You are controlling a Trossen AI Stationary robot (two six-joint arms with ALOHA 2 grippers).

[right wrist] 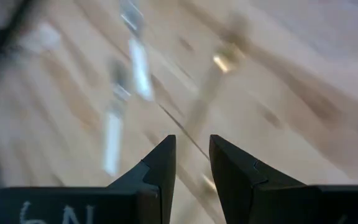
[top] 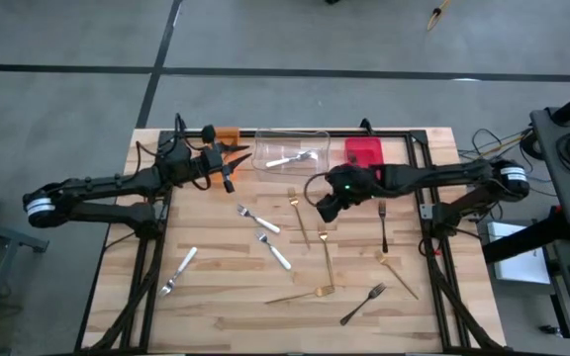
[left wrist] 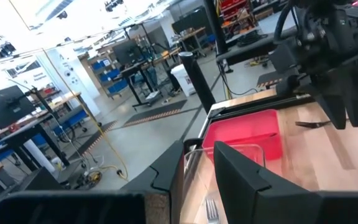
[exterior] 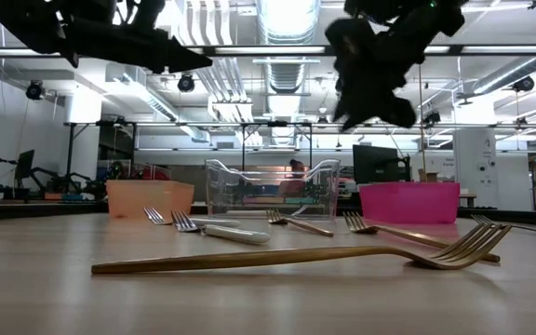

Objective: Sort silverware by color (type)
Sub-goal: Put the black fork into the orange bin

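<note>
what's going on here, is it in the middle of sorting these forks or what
Two robot arms are sorting forks on a wooden table into bins along its far edge. One silver fork already lies in the clear bin, between an orange bin and a red bin. The right gripper hangs empty, fingers slightly apart, above the gold forks mid-table. The left gripper hovers near the clear bin, holding nothing. Silver, gold and black forks lie scattered.

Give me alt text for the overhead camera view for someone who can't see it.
Two dark robot arms reach over a wooden table scattered with silver, gold and black forks. The left end effector hovers by the orange bin, the right end effector above the gold forks. The clear bin holds silver cutlery; a red bin sits beside it.
</note>
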